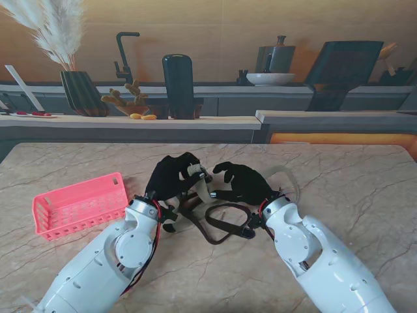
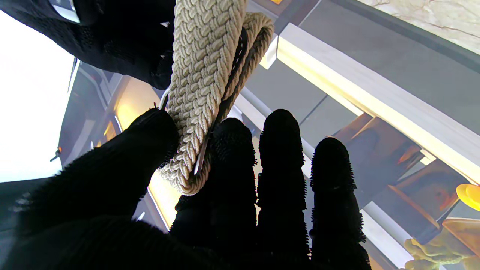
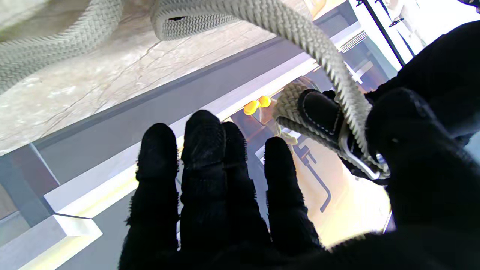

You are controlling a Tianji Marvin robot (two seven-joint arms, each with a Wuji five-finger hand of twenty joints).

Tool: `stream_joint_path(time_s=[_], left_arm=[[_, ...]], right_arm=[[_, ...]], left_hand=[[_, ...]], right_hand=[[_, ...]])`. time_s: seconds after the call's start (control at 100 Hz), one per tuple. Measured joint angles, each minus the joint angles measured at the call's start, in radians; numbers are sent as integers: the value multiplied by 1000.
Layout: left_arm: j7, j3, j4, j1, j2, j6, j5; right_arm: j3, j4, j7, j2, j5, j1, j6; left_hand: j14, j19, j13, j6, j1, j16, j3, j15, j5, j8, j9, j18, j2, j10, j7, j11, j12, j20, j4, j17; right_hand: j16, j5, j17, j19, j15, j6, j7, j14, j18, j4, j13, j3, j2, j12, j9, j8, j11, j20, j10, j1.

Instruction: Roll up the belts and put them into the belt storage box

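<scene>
Pinched between thumb and forefinger of the left hand, a cream braided belt is held above the marble table; the other fingers are extended. Its buckle end is beside the open right hand. A dark leather belt lies nearer. A pink storage box sits far left.

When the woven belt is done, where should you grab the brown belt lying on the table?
Probably on the brown belt's open loop, at the bare side nearer to me, coming down from above with the right hand. The loop lies flat on the table, and that curve is clear of both hands, while its far end runs under the left hand.
</scene>
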Motion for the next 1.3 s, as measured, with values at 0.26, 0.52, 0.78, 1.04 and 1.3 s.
stream_joint_path(time_s=[0.26,0.52,0.78,1.04,1.3], left_arm=[[0,18,4,-11,1,6,6],[3,23,7,-18,-1,19,4],[11,28,8,-18,-8,39,-28],[22,40,23,-27,-16,48,-44],[16,37,31,-28,-20,41,-54]], right_arm=[[-58,45,3,-15,47,60,-14],[-88,66,13,-27,82,87,-20],[-102,68,16,-37,168,91,10],[-111,66,25,-47,206,94,50],[-100,18,73,-57,338,85,203]], left_hand=[[2,1,0,1,0,-10,0,0,1,0,0,0,0,0,0,0,-12,1,0,3],[3,2,1,14,-1,-23,-1,0,4,0,10,1,0,0,0,0,-23,1,0,9],[3,14,26,22,-1,-48,-24,0,15,-19,30,1,0,1,0,0,-44,1,0,29],[3,24,37,22,23,-72,-84,1,23,-71,39,1,0,1,-8,1,-58,1,7,34],[48,-42,-112,28,-87,-75,-270,-110,-106,-25,-126,19,134,37,-356,-105,-68,-1,30,-79]], right_hand=[[7,55,38,48,37,19,18,-6,-9,0,54,46,1,13,54,-13,29,0,2,0],[2,187,149,86,47,-15,170,-10,-9,-104,200,270,2,-5,226,-138,24,-10,-8,83],[-10,211,200,95,34,-16,313,-2,-9,-139,278,203,29,-26,319,-290,8,-14,-14,216],[-10,236,209,112,34,-16,326,6,-7,-139,296,133,73,-38,348,-300,6,-14,-16,244],[-10,246,199,122,36,-18,326,20,8,-141,302,40,104,-38,359,-286,8,-14,-17,277]])
